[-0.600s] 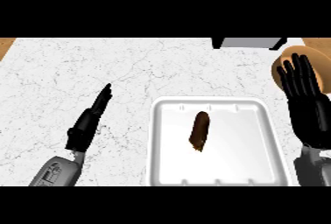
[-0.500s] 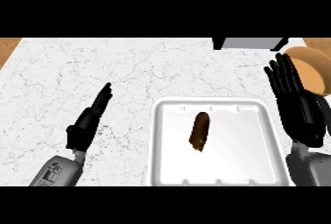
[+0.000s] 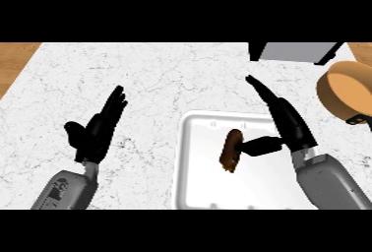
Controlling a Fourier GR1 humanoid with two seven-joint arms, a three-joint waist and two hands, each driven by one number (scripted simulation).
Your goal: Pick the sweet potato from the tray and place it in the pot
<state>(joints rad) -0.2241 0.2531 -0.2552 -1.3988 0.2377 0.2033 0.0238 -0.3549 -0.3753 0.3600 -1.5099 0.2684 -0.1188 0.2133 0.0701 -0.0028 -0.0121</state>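
Head view: right hand (image 3: 287, 120) is held open over white square tray (image 3: 190, 162), thumb just beside brown oblong sweet potato (image 3: 232, 155). Reach step; closing needed next. Tan round pot (image 3: 347, 93) lies right of it. Left hand (image 3: 98, 130) rests open.

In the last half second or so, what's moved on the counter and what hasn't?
The right hand swung left from beside the pot to above the tray, thumb now next to the sweet potato, fingers straight, nothing grasped. The sweet potato, tray and pot stayed put; the left hand kept resting open on the left.
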